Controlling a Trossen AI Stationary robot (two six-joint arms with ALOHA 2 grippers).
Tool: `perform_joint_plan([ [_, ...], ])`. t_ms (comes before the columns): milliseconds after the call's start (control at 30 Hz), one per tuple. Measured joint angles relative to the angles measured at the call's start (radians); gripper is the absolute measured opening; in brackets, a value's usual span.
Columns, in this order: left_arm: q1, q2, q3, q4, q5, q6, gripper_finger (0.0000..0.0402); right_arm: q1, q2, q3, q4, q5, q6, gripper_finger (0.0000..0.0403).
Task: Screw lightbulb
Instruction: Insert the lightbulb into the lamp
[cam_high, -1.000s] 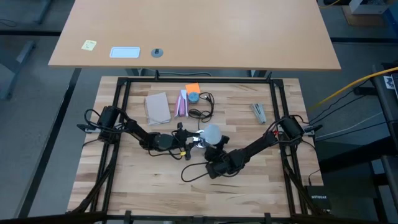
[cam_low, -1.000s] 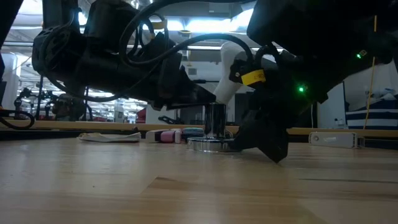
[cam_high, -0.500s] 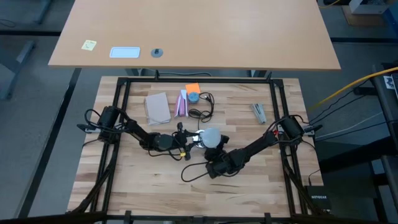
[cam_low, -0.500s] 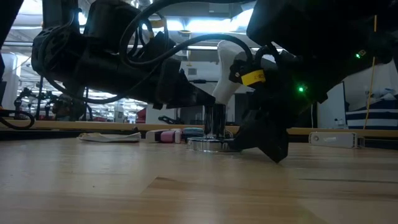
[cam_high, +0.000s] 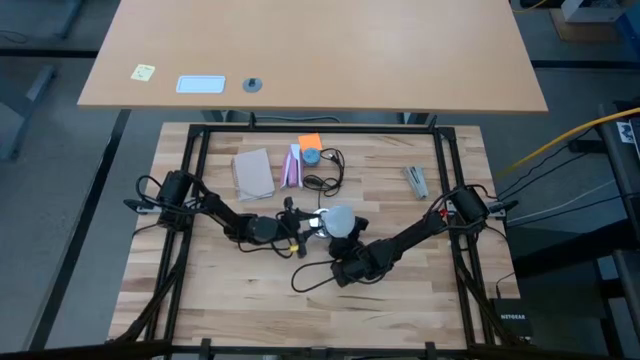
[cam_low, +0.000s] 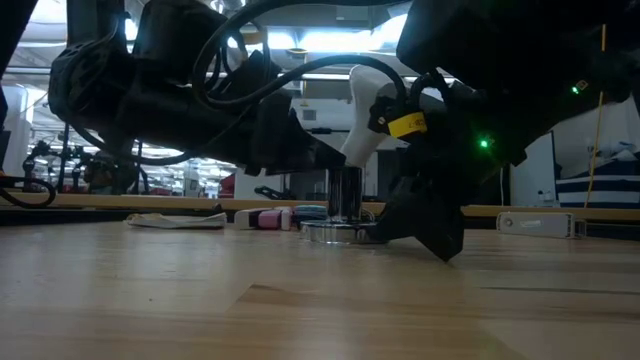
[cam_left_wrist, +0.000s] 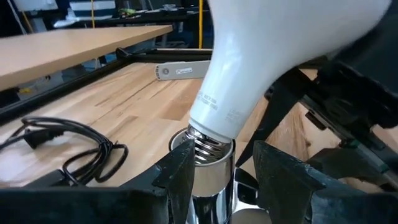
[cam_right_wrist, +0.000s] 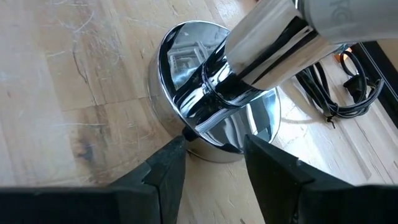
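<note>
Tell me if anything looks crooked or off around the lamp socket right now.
Yes. The lightbulb leans at a clear slant in the chrome socket, its threads still exposed, not seated straight.

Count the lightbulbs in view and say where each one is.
1. The lightbulb sits mid-table, tilted, its threaded base entering the chrome socket, between the left end effector and right end effector. Others could be hidden under the arms.

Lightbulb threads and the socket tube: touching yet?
Touching. In the left wrist view the lightbulb leans with its threaded base sitting inside the rim of the chrome socket tube.
</note>
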Motion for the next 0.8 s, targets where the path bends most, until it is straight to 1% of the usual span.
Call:
perform_joint_plan([
  [367,0.029,0.000,0.000,-0.002,-0.012,-0.093,0.0155,0.000,0.000,0.000,0.002,-0.002,0.000,0.0167],
  [567,0.021,0.000,0.000,-0.005,-0.013,-0.010,0.0155,0.000,0.000,0.000,0.003,-0.003,-0.001,0.0167],
  [800,0.020,0.000,0.000,-0.006,-0.014,0.004,0.0155,0.000,0.000,0.000,0.003,-0.002,-0.001,0.0167],
])
